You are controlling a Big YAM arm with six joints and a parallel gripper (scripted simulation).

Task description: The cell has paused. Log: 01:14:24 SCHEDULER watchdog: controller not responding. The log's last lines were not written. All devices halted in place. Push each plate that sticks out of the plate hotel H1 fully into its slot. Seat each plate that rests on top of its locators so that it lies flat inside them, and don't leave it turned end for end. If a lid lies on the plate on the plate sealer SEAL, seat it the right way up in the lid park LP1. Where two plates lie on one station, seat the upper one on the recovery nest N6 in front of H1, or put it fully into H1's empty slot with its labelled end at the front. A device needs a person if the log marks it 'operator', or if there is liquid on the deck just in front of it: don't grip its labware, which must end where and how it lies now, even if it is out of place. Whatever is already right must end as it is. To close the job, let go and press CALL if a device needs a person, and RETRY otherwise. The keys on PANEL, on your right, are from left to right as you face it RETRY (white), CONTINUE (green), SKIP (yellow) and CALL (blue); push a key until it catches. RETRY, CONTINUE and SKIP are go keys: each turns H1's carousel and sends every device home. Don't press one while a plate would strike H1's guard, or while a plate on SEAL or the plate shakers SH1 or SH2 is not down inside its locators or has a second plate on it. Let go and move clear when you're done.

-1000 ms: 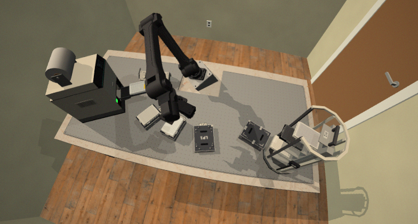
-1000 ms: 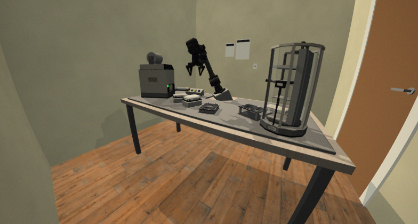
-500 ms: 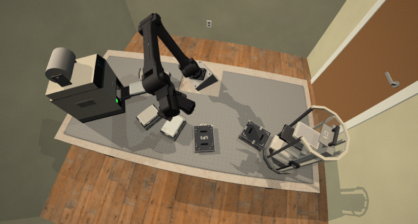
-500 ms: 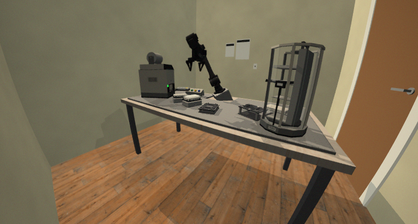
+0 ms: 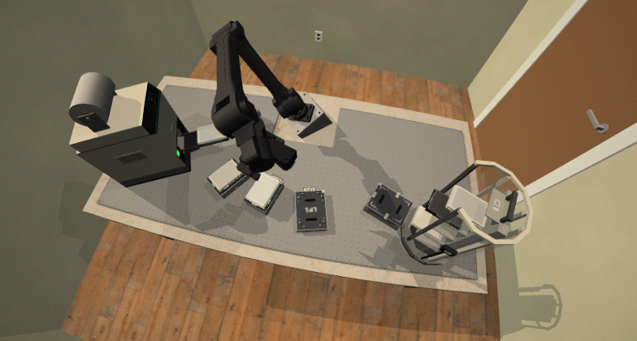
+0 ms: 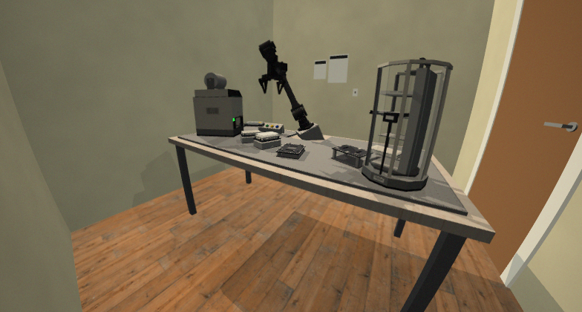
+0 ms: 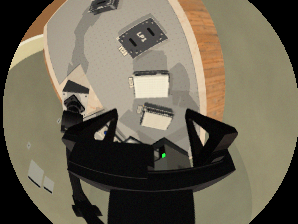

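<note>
My gripper (image 6: 271, 85) is open and empty, held high above the deck over the two shakers; its fingers frame the wrist view (image 7: 152, 123). A white plate lies on each shaker, one on the left (image 5: 225, 175) and one on the right (image 5: 264, 190); both also show in the wrist view (image 7: 158, 116) (image 7: 149, 86). The sealer SEAL (image 5: 129, 133) has a white plate (image 5: 210, 133) on its tray. The lid park LP1 (image 5: 310, 210) and the nest N6 (image 5: 387, 205) stand bare. The hotel H1 (image 5: 465, 214) holds a plate high up (image 5: 465, 203) and one low down (image 5: 421, 218) near the guard.
PANEL (image 6: 271, 127) with its coloured keys sits behind the shakers, next to the arm's base (image 5: 303, 113). The arm hides it in the overhead view. H1's guard cage rises tall at the deck's right end.
</note>
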